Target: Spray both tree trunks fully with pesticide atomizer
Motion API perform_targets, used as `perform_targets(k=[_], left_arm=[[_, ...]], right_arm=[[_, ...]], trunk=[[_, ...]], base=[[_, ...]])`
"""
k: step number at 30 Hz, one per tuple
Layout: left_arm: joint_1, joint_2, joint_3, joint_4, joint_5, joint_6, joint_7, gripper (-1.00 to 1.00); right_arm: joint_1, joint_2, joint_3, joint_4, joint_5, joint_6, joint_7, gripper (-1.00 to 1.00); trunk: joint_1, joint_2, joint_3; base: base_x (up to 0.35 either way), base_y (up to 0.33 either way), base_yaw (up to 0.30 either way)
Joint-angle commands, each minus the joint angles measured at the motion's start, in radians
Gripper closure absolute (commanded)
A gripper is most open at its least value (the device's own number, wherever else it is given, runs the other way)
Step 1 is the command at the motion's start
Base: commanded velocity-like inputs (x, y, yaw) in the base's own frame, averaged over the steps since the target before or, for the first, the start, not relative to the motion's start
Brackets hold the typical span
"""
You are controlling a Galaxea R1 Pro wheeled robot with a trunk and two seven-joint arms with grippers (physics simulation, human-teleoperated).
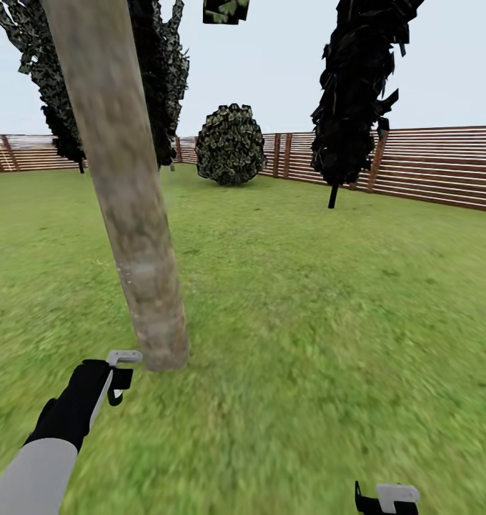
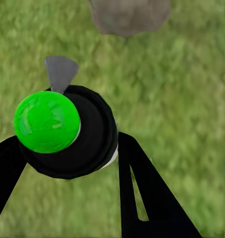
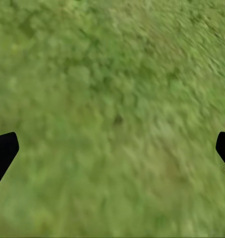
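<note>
Lawn (image 1: 329, 300): green grass floor, fenced by brown slats (image 1: 443, 164) from 9 to 3 o'clock at the far edge.
Tree trunk (image 1: 132, 207): grey-tan, mottled, leaning, rooted at 8 o'clock of the head view.
Dark cypress-like trees (image 1: 354, 86): 1 o'clock and 11 o'clock.
Round bush (image 1: 230, 145): 12 o'clock, by the fence.
Left tool (image 1: 118, 375): near the trunk base, fingers (image 2: 142, 193) pinching the pesticide atomizer (image 2: 68, 131), seen as a black round body with a green cap.
Right tool (image 1: 387, 498): 5 o'clock, low over grass, fingers (image 3: 3, 151) spread wide, nothing between them.
</note>
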State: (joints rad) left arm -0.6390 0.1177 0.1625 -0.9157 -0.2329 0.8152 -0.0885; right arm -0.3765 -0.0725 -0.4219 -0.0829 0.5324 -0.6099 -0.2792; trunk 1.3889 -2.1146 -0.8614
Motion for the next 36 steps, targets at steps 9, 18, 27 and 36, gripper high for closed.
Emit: perform_targets(k=[9,18,27,36], left_arm=[[-0.001,-0.001,0.0,-0.001,-0.014,0.004,-0.003,1.0],[-0.001,0.003,0.005,0.0,-0.015,0.004,-0.002,1.0],[0.037,0.009,0.004,0.002,-0.015,0.003,-0.002,1.0],[0.069,0.002,0.0,0.037,-0.014,-0.015,0.059,1.0]], right_arm=[[-0.001,0.0,-0.005,0.002,0.011,-0.002,-0.005,-1.0],[-0.001,0.0,-0.005,0.002,0.011,-0.002,-0.005,-1.0],[-0.001,0.0,-0.004,0.002,0.011,-0.002,-0.005,-1.0],[-0.001,0.0,-0.004,0.002,0.011,-0.002,-0.005,-1.0]], trunk=[[0.0,0.0,-0.001],[0.0,0.0,-0.001],[0.0,0.0,-0.001],[0.0,0.0,-0.001]], base=[[0.225,-0.19,0.006],[0.039,-0.266,0.076],[0.177,-0.064,0.273],[0.003,0.0,0.152]])
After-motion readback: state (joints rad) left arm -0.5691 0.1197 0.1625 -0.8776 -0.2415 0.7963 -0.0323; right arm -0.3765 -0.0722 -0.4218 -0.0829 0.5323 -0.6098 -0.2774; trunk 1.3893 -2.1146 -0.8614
